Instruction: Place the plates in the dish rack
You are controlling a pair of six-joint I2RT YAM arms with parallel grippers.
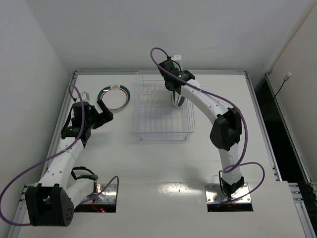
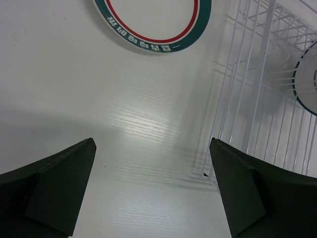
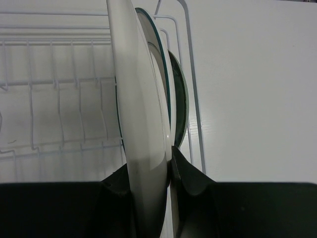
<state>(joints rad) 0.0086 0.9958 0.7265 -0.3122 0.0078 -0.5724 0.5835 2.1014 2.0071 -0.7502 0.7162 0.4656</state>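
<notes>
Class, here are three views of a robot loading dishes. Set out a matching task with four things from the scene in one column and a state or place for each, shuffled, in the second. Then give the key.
Column 1
1. left gripper
2. right gripper
3. loose plate
4. dish rack

Column 2
A. jaws shut on an upright white plate
B. lying flat on the table
C. jaws open, nothing between them
D. made of thin white wire

Pairs: 1-C, 2-A, 3-B, 4-D
</notes>
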